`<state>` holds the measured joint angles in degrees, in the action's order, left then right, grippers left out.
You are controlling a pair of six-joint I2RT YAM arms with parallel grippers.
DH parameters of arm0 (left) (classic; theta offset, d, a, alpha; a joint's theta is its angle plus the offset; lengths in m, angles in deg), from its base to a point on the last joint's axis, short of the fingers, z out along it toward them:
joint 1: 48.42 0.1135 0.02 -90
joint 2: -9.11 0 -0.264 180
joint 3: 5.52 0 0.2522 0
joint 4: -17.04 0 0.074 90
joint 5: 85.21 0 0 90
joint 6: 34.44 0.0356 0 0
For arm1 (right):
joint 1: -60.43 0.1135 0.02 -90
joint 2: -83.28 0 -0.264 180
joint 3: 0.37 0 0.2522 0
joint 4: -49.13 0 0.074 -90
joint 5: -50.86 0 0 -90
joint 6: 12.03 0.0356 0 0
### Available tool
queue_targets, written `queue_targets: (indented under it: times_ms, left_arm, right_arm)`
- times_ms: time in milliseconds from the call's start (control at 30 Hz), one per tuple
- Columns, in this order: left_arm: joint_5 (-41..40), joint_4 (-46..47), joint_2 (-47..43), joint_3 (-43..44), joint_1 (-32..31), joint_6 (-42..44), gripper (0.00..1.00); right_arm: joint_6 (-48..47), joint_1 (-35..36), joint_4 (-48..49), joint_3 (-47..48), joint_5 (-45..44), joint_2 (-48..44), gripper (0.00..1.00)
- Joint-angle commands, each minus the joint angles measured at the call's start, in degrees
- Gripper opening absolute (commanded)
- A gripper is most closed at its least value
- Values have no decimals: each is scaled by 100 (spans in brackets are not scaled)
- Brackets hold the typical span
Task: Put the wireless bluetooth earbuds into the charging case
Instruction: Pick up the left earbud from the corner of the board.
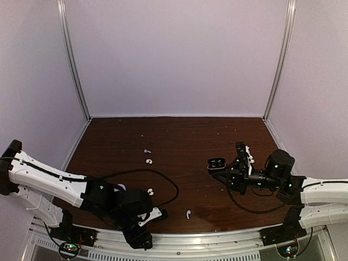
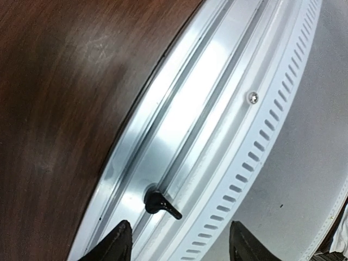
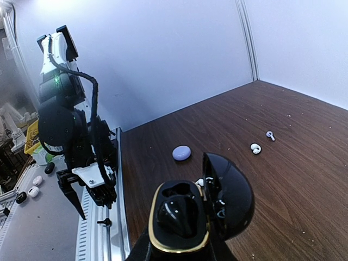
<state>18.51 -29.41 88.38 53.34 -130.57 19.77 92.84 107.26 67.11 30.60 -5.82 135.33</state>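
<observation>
One black stemmed earbud (image 2: 161, 204) lies in the aluminium rail at the table's front edge, also seen as a black earbud (image 3: 104, 222) in the right wrist view. My left gripper (image 2: 179, 247) hangs just above and short of it, open, its fingers (image 2: 117, 242) apart with nothing between them. My right gripper (image 1: 228, 167) is shut on the black, gold-rimmed charging case (image 3: 182, 217), held above the table with its lid (image 3: 231, 196) swung open. A black bud seems to sit in one well. White earbuds (image 1: 149, 161) and a white stemmed earbud (image 1: 188, 214) lie on the wood.
A lavender pebble-like case (image 3: 181, 153) rests on the table near the left arm. A black cable (image 1: 163, 176) loops across the wood. Small black and white items (image 3: 37, 179) lie on the grey surface beyond the slotted white rail (image 2: 283, 117).
</observation>
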Motion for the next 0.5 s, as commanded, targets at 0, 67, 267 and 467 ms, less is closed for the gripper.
queue_targets:
  times_ms: [0,67,267,467]
  left_arm:
    - [77,-360,291,412,-73,-771,61]
    - [61,-421,502,555,-89,-902,60]
    - [-21,-651,1076,825,-95,-1045,54]
    - [-129,-855,1370,969,-97,-1148,49]
  right_arm:
    - [-71,-42,-79,-20,-92,-194,0]
    - [-83,-42,-102,-25,-112,-245,0]
    - [-123,-53,-186,-36,-117,-345,0]
    - [-132,-51,-283,-58,-183,-559,0]
